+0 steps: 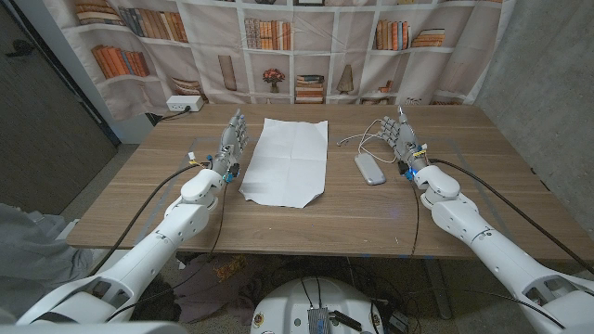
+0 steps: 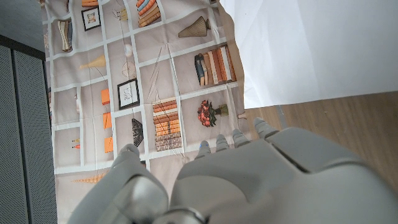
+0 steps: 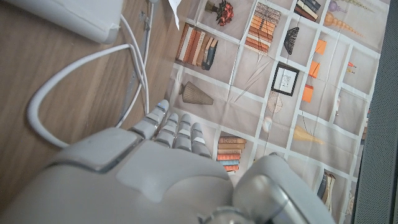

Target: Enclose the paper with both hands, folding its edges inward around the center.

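Note:
A white sheet of paper (image 1: pixel 289 160) lies unfolded on the wooden table (image 1: pixel 306 218), creased into quarters. My left hand (image 1: pixel 229 144) stands just beside its left edge, fingers stretched out and holding nothing. My right hand (image 1: pixel 402 139) stands well off to the paper's right, beyond a small device, also with fingers extended and nothing in them. In the left wrist view the paper (image 2: pixel 311 50) shows past the back of my left hand (image 2: pixel 249 180). In the right wrist view my right hand (image 3: pixel 155 174) points toward the backdrop, and a corner of the paper (image 3: pixel 175 11) shows.
A grey flat device (image 1: pixel 369 168) with a white cable (image 1: pixel 357 140) lies between the paper and my right hand; it shows as the device (image 3: pixel 68 15) and cable (image 3: pixel 81 68) in the right wrist view. A bookshelf-print backdrop (image 1: pixel 278 46) hangs behind the table. A power strip (image 1: pixel 183 105) sits at the far left.

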